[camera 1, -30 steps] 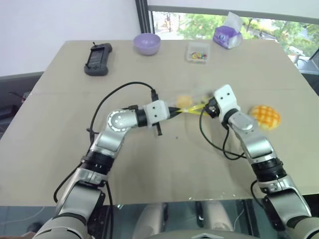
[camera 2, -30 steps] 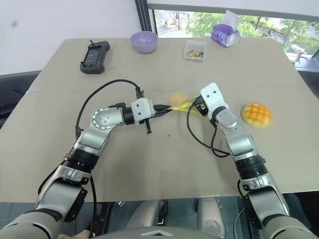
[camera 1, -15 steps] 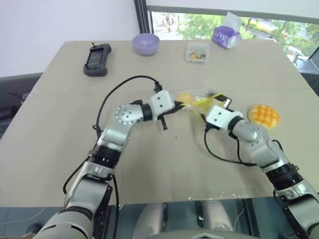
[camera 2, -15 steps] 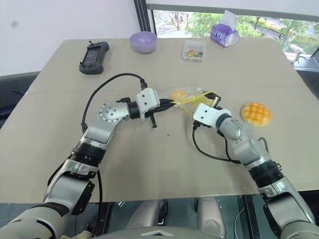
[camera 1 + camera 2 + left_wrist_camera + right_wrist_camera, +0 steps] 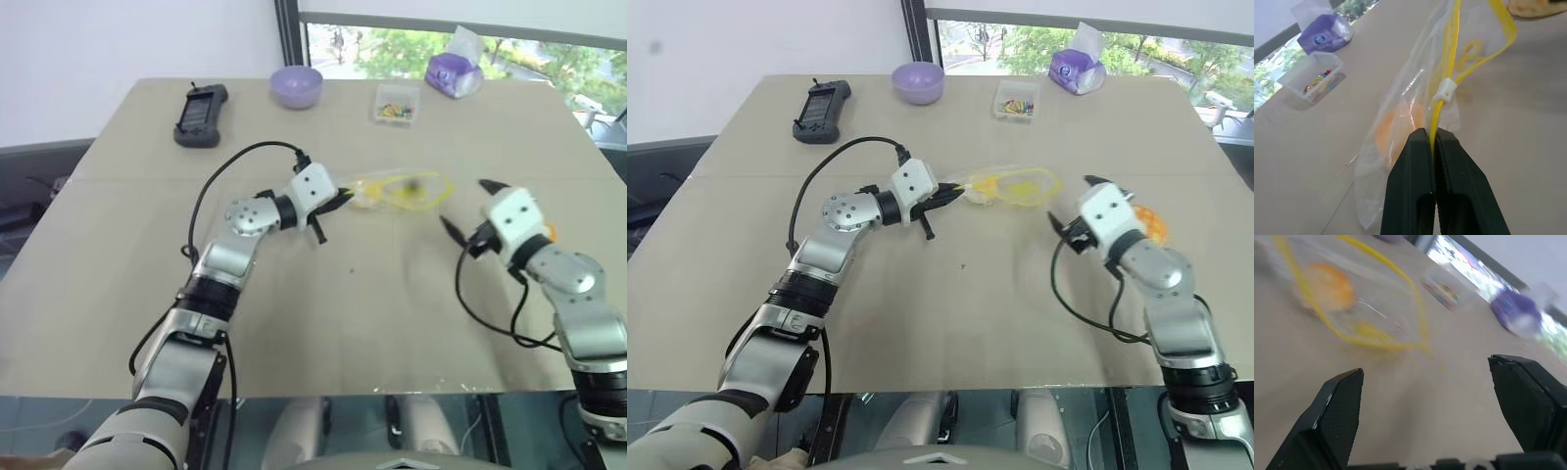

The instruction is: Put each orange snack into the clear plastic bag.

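Bare table (image 5: 999, 284) lies between open bag mouth (image 5: 1019, 184) and right pincer (image 5: 1073, 199).

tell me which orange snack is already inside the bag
The smaller smooth orange snack: it sits inside the clear plastic bag, whose yellow strip the left gripper pinches. The grid-topped bun lies outside on the table, behind the open right gripper.
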